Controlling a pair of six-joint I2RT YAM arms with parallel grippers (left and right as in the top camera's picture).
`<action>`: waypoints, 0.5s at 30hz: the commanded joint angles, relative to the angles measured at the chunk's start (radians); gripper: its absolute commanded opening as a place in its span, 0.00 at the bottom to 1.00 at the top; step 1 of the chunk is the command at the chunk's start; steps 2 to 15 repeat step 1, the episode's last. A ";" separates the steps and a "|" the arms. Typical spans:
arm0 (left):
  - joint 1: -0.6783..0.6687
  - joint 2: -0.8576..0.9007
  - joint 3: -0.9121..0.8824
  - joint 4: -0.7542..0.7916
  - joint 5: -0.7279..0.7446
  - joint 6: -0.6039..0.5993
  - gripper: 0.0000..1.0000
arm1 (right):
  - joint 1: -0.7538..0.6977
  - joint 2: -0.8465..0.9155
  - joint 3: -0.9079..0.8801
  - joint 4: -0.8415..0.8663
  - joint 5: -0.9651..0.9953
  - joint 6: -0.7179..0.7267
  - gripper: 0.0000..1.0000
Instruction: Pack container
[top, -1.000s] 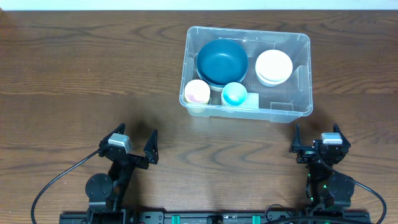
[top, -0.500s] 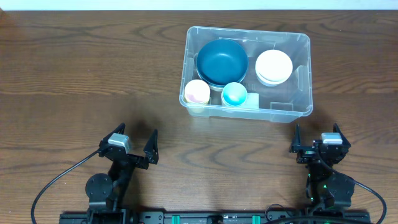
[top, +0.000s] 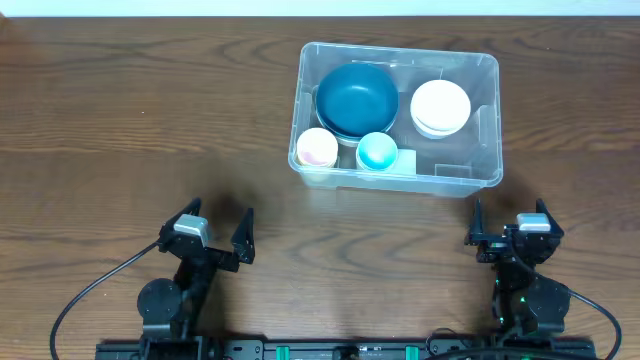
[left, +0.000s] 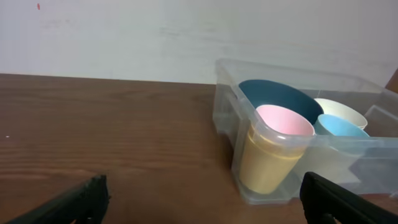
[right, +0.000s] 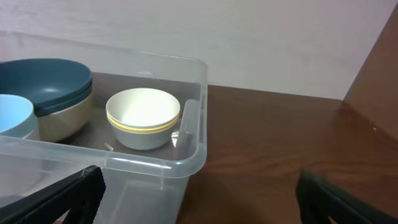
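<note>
The clear plastic container (top: 472, 152) stands on the table, right of centre and toward the back. It holds a dark blue bowl (top: 357, 98), a white bowl (top: 440, 107), a yellow cup with a pink inside (top: 317, 147) and a light blue cup (top: 377, 151). My left gripper (top: 220, 212) is open at the front left, well clear of the container. My right gripper (top: 509, 208) is open just in front of the container's front right corner. In the left wrist view the container (left: 229, 99) and yellow cup (left: 273, 155) are ahead to the right. The right wrist view shows the container's corner (right: 194, 127) and white bowl (right: 143, 115) close ahead.
The brown wooden table (top: 140, 110) stretches bare to the left of the container. A pale wall (left: 124, 31) rises behind the table's far edge. Cables (top: 90, 290) trail from the arm bases at the front edge.
</note>
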 joint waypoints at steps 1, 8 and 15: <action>0.003 -0.006 -0.021 -0.032 0.003 0.017 0.98 | 0.006 -0.007 -0.002 -0.004 0.010 -0.014 0.99; 0.003 -0.006 -0.021 -0.032 0.003 0.017 0.98 | 0.006 -0.007 -0.002 -0.004 0.010 -0.014 0.99; 0.003 -0.006 -0.021 -0.032 0.003 0.017 0.98 | 0.006 -0.007 -0.002 -0.004 0.010 -0.014 0.99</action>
